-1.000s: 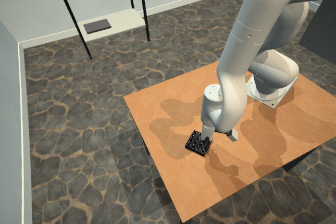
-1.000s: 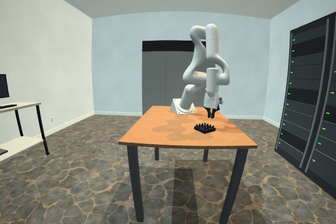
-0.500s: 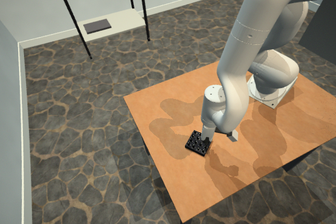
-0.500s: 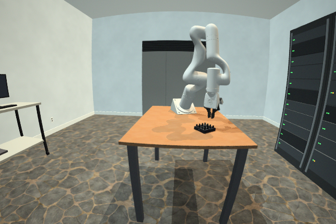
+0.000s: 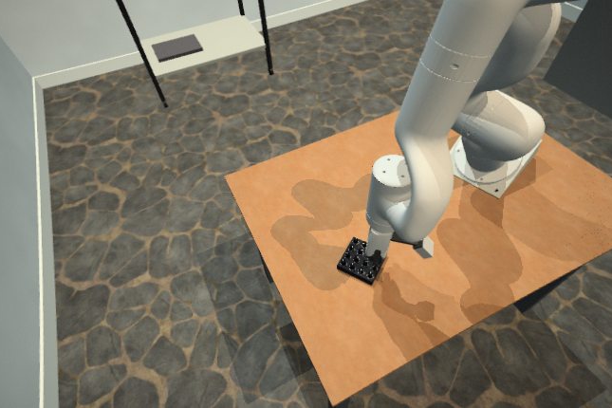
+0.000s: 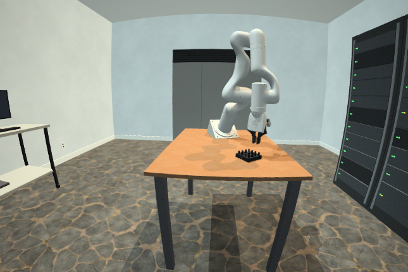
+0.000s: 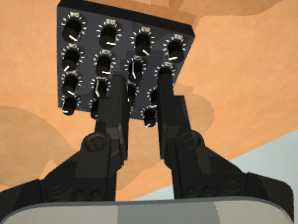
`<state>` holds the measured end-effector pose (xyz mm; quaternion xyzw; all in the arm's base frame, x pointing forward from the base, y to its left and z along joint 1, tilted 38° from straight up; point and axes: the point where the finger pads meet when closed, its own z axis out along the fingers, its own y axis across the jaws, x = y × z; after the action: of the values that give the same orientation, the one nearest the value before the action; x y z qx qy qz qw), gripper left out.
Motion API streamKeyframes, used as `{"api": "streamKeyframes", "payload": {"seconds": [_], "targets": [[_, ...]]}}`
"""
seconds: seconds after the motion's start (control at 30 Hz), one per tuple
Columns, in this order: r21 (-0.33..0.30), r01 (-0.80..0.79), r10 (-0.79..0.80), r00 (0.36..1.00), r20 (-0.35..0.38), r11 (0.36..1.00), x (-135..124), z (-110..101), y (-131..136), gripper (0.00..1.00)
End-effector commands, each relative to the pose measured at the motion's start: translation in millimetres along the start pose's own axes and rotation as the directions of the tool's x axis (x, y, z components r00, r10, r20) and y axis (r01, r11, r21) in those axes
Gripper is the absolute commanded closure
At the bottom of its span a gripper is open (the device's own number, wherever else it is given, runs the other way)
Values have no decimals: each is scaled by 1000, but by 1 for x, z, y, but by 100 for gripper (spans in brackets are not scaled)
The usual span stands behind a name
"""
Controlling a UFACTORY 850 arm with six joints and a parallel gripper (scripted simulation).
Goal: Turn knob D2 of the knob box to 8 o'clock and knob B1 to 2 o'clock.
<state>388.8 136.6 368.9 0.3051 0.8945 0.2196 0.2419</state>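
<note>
The knob box (image 5: 361,260) is a small black square box with four rows of knobs, standing on the orange table; it also shows in the exterior view (image 6: 248,155) and in the wrist view (image 7: 124,62). Each knob carries a white line, but the printed names are too small to read. My gripper (image 6: 256,140) (image 5: 377,254) points straight down and hovers a short way above the box, near its edge on the arm's side. In the wrist view the two black fingers stand a narrow gap apart with nothing between them and hide some knobs of the nearer rows.
The arm's white base (image 5: 493,163) is bolted to the far part of the table. The box lies near the table's left edge (image 5: 268,268). Server racks (image 6: 384,121) stand to the right and a desk (image 6: 14,131) to the left, both off the table.
</note>
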Motion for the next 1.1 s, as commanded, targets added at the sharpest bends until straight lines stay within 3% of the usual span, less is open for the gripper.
{"api": "streamKeyframes", "payload": {"seconds": [0.0,1.07], "targets": [[-1,0,0,1000,1,1000,0,2,1,81],[0,0,0,1000,1,1000,1,36,2,81]]}}
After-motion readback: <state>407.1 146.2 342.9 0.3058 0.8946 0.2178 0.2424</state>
